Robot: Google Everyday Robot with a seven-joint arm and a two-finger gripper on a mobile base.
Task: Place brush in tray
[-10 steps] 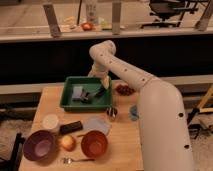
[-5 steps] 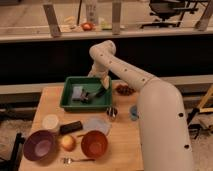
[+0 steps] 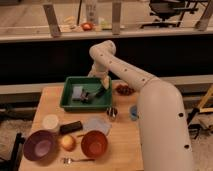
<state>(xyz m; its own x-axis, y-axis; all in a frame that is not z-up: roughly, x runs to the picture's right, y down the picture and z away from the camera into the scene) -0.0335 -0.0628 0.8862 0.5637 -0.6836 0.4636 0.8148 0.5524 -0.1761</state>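
The dark green tray (image 3: 69, 102) sits at the back of the wooden table. A slim dark brush (image 3: 96, 93) lies inside it, right of centre, next to a grey-blue sponge (image 3: 78, 92). My gripper (image 3: 104, 82) hangs over the tray's right back part, just above the brush's right end. I cannot tell whether it touches the brush.
In front of the tray are a black block (image 3: 71, 127), a grey-blue cloth (image 3: 98, 125), a metal cup (image 3: 112, 113), a purple bowl (image 3: 40, 145), an orange bowl (image 3: 94, 143), a round fruit (image 3: 67, 143), a fork (image 3: 77, 160) and a white disc (image 3: 50, 121). Red berries (image 3: 125, 90) lie right of the tray.
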